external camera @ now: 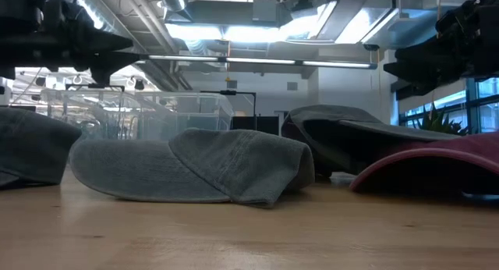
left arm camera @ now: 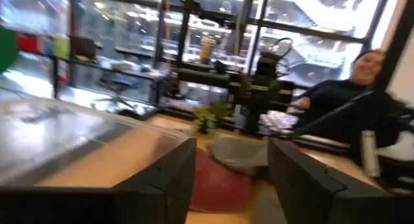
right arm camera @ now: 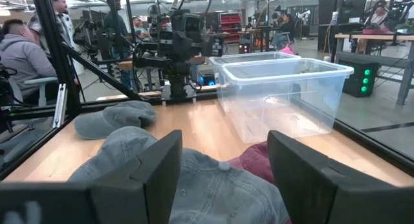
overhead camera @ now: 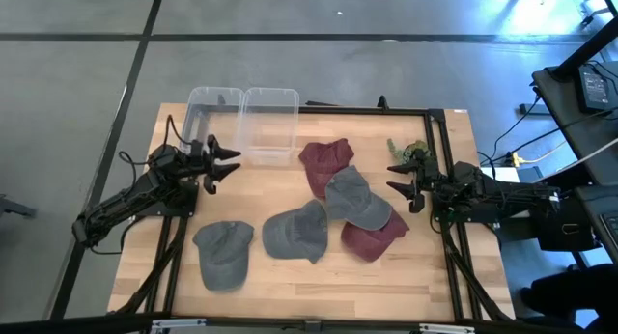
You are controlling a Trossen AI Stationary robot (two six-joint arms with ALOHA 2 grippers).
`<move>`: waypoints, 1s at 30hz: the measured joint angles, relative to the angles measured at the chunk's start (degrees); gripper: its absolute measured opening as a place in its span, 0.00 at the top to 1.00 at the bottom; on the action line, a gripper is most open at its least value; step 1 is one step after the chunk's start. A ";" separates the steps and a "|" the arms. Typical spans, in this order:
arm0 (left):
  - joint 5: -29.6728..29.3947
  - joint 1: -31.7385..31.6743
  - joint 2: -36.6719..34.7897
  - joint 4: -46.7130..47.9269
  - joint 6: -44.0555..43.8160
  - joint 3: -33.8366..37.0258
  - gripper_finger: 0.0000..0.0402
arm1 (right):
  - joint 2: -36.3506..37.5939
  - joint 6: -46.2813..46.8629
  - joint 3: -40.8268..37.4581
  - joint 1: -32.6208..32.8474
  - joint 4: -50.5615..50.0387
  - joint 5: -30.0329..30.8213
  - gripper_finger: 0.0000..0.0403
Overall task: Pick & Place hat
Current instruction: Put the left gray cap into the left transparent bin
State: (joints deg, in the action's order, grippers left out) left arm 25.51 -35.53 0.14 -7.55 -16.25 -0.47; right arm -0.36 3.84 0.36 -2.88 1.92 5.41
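While we look straight down: the whole scene is laid out before us, from biggest thing to smallest.
Surface [overhead camera: 290,276]: light wood, holding bins, hats and both arms.
Clear bins: two see-through tubs side by side at the far edge, the left bin [overhead camera: 210,112] and the right bin [overhead camera: 270,122] touching each other; we see nothing inside them.
Hats in a cluster: a maroon hat [overhead camera: 323,158] lies nearest the bins, a grey hat [overhead camera: 355,199] overlaps its near side, and a second maroon hat [overhead camera: 372,239] pokes out from under that grey one.
Middle grey hat [overhead camera: 297,233]: just left of the cluster, touching it.
Lone grey hat [overhead camera: 224,252]: apart from the rest, toward the near-left part of the wood.
Left pincer [overhead camera: 224,166]: raised off the wood (the low view shows it well above the hats), just beside the left bin's near corner, fingers [left arm camera: 162,185] apart and gripping nothing.
Right pincer [overhead camera: 402,178]: hovering at the right of the cluster, close to the overlapping grey hat, fingers [right arm camera: 304,172] spread wide with nothing between them.
Small plant [overhead camera: 410,149]: green, near the right pincer at the far right.
People: one person [left arm camera: 359,101] sits beyond the surface in the left wrist view.
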 joint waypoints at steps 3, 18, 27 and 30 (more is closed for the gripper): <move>0.12 -0.02 0.00 0.02 -4.91 -0.01 0.48 | 0.00 0.00 0.00 -0.01 -0.01 0.00 0.44; 2.48 11.24 8.07 11.85 -5.27 -4.57 0.48 | 0.00 -1.60 0.00 -0.01 0.17 0.79 0.44; -18.77 19.91 17.77 24.98 5.88 -16.30 0.52 | 0.00 -4.50 0.00 0.00 1.26 8.40 0.44; -16.53 21.15 19.58 25.44 8.40 -20.35 0.55 | 0.00 -4.28 0.00 0.01 1.41 10.05 0.44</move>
State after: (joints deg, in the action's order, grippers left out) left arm 8.99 -14.38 19.72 17.89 -7.85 -20.82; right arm -0.36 -0.45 0.36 -2.88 3.34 15.46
